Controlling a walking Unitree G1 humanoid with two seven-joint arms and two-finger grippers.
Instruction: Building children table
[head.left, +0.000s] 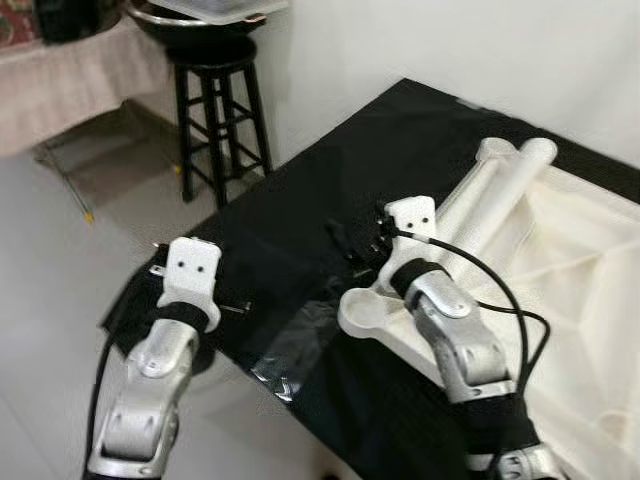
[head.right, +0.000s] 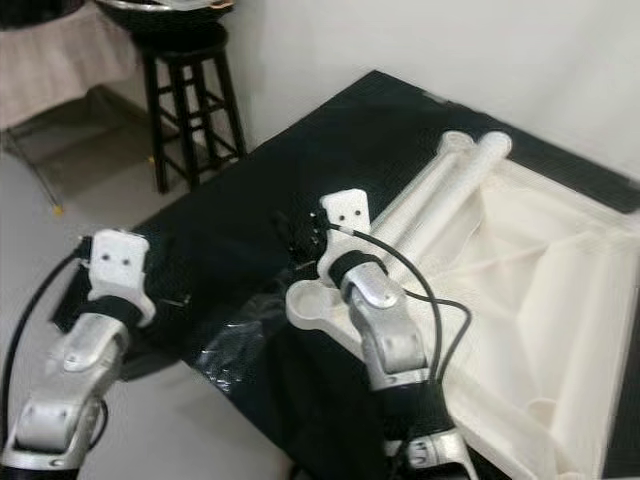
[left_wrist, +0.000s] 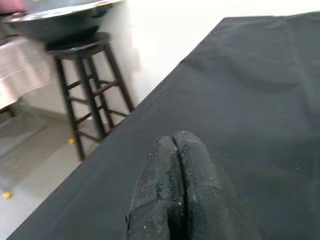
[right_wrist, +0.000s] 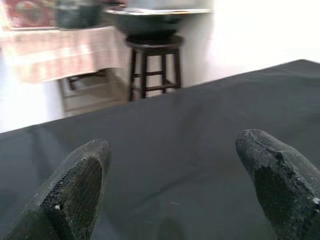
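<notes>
1. Two silver arms reach over a black-covered surface (head.left: 300, 230) from where the robot stands, with a white wall behind it.
2. The left gripper (left_wrist: 176, 150) has its two black fingers pressed tightly together with nothing between them; it hovers over the near-left edge of the black cover.
3. The right gripper (right_wrist: 175, 165) has its fingers spread wide with nothing between them, poised above bare black cloth just beside the white table's corner.
4. The white children's table top (head.right: 540, 300) lies upside down on the right part of the black cover, its ribbed underside facing up.
5. A round leg socket (head.left: 368, 308) at its near-left corner sits right beside the right wrist.
6. One white table leg lies along the table top's left edge, beside its raised rim.
7. A black wooden stool (head.left: 215, 110) stands on the floor beyond the surface's far-left side, carrying a wide dark basin (head.right: 165, 12).
</notes>
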